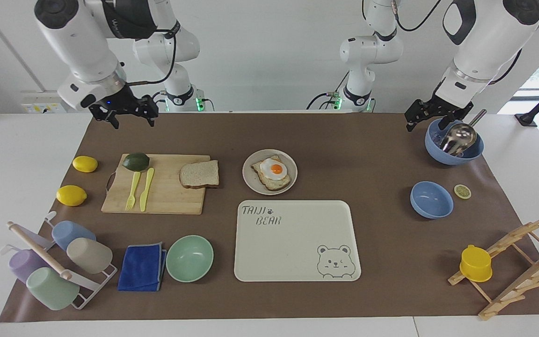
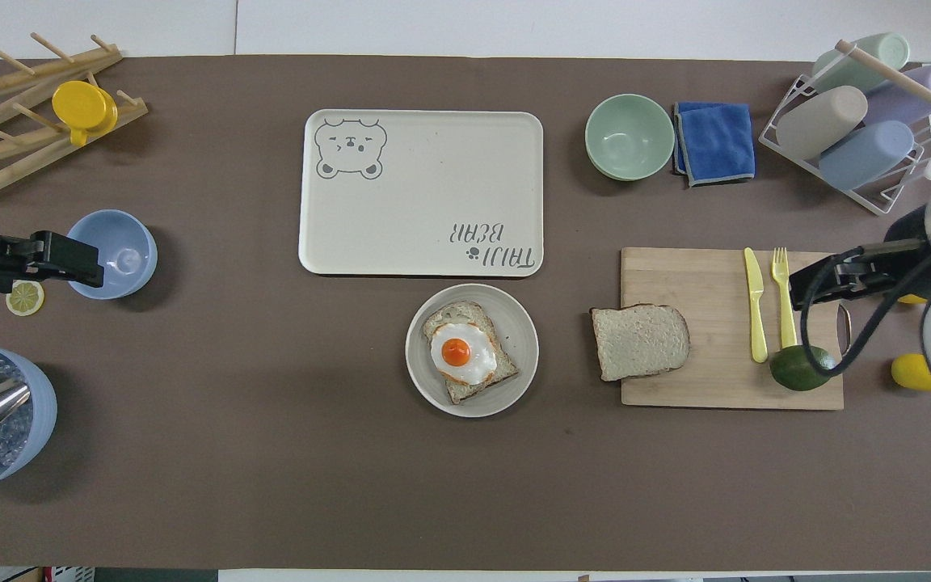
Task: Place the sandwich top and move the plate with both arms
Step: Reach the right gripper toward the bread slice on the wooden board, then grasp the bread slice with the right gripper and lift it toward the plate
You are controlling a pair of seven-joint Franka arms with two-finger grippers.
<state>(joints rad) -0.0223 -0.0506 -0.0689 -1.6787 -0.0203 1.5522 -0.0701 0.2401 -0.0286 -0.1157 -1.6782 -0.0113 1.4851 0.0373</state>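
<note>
The sandwich top (image 1: 199, 174) (image 2: 641, 341), a plain bread slice, lies on the end of the wooden board (image 1: 166, 196) toward the plate. The beige-grey plate (image 1: 251, 182) (image 2: 520, 339) sits mid-table and carries a toast with a fried egg (image 1: 273, 172). My right gripper (image 1: 132, 122) (image 2: 817, 283) hangs open and empty in the air over the board's avocado end. My left gripper (image 1: 426, 124) (image 2: 69, 263) waits open and empty, raised near the small empty blue bowl.
An avocado (image 1: 135, 161), a yellow fork and knife (image 1: 139, 188) lie on the board, with two lemons (image 1: 78, 179) beside it. The bear tray (image 1: 297, 241) lies just farther from the robots than the plate. A mint bowl (image 1: 190, 258), blue cloth, cup rack, blue bowl (image 1: 431, 200) and wooden rack stand around.
</note>
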